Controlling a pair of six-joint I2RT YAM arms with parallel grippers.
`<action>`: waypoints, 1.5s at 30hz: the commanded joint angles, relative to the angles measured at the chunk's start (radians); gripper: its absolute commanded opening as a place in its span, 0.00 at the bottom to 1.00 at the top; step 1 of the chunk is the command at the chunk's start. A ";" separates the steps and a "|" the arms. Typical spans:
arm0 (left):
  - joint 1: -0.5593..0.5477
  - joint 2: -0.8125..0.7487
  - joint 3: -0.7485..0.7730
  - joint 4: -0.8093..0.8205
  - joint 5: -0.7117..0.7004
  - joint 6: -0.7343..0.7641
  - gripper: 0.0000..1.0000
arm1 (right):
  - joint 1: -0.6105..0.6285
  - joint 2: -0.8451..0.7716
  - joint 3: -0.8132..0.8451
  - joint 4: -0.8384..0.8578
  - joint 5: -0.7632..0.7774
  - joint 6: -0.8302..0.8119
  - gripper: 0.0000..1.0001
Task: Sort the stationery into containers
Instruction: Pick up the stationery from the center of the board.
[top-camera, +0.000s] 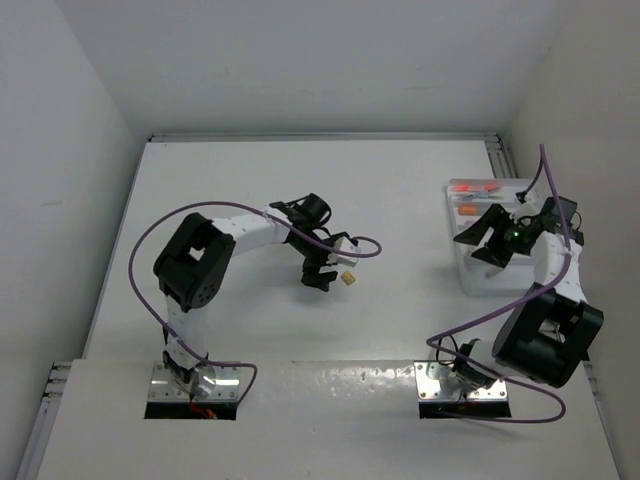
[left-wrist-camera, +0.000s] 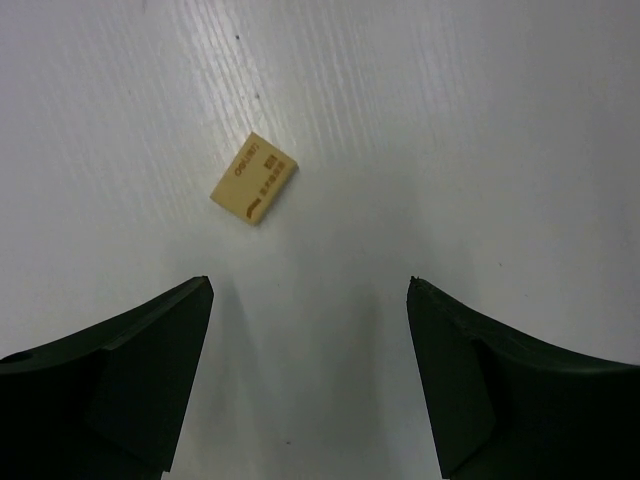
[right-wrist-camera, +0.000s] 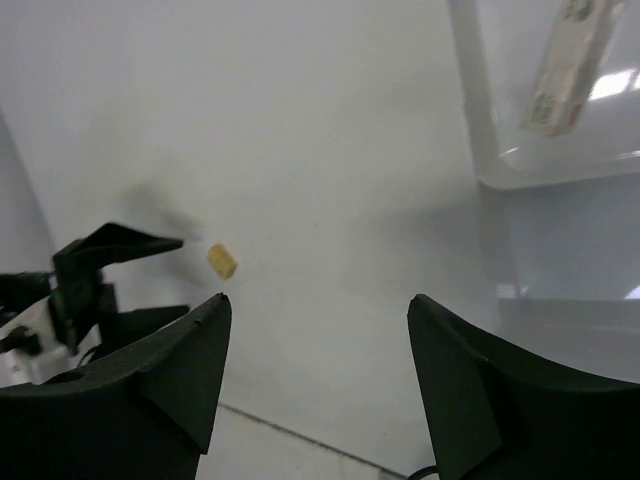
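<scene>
Seen from above, the tan eraser (top-camera: 348, 278) lies on the bench (top-camera: 400, 180) just at three o'clock of the wide, empty left jaws, which probably must drop and pinch it next, then pass it to the right jaws, which hang wide and empty by the white tray (top-camera: 476, 280) farther toward three o'clock.

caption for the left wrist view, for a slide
Open left gripper facing a tan eraser lying flat on the white table.
</scene>
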 joint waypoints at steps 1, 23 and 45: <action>-0.035 0.034 0.068 0.050 0.020 0.060 0.84 | 0.012 0.020 0.036 -0.040 -0.156 0.043 0.70; -0.125 0.161 0.098 0.098 -0.061 0.060 0.36 | 0.072 0.017 0.092 -0.085 -0.237 0.187 0.67; 0.001 -0.351 -0.111 0.486 0.097 -0.744 0.00 | 0.371 -0.018 0.176 0.173 -0.277 0.374 0.62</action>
